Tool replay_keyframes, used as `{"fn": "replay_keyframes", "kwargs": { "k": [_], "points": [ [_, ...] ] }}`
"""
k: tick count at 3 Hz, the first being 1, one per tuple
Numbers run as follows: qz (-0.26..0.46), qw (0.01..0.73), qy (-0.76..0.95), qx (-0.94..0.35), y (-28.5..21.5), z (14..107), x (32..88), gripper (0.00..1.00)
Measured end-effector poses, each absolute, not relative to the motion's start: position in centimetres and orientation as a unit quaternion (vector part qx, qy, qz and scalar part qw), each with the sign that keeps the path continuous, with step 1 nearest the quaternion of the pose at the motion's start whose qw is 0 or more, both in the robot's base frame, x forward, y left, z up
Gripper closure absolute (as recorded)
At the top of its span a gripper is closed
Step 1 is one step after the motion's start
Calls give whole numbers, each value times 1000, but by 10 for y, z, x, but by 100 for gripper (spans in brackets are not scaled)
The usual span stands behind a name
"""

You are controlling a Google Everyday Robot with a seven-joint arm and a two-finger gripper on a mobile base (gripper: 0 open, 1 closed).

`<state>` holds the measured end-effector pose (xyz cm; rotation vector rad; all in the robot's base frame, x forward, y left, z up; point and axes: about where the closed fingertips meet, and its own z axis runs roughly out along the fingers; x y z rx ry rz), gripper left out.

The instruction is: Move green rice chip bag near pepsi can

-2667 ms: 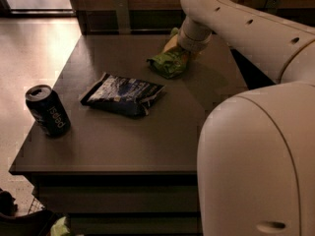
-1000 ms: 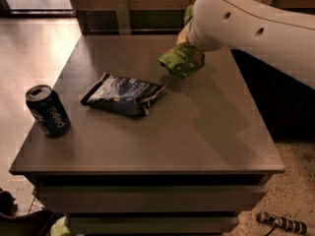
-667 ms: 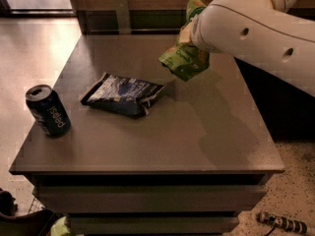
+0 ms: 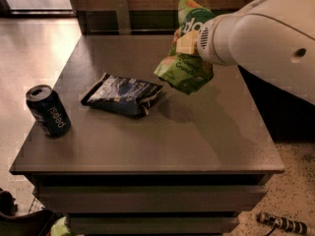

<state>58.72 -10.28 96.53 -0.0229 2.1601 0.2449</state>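
The single camera view looks down on a dark grey table [image 4: 197, 141] from its front side. The robot's white arm [image 4: 266, 33] reaches in from the upper right, and the gripper [image 4: 186, 44] is above the far middle of the table top, its pale jaws pinching the green rice chip bag [image 4: 187, 75] at about the middle of the bag's height. The bag hangs in the air, clear of the surface. Its top edge sticks up above the gripper, its crumpled lower part droops below, and its shadow falls on the table beneath and to the right. The bag looks closed, and what is inside cannot be seen. Just left of it and lower, the dark blue-and-white snack bag [image 4: 123, 95] lies flat on the table, wrinkled, apart from the green bag; its contents are hidden too. The pepsi can [image 4: 48, 110] stands upright near the front left corner, well apart from both bags, with white lettering running down its side and a silver-grey top. Whether the can is opened cannot be told. On the speckled floor at the lower right lies a small dark rod-shaped object [image 4: 280, 223].
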Motion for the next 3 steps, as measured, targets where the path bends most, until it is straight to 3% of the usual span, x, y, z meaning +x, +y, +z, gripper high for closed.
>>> {"fn": "replay_keyframes", "kwargs": {
  "k": [3],
  "points": [
    [84, 364, 888, -269, 6, 897, 561, 100]
  ]
}}
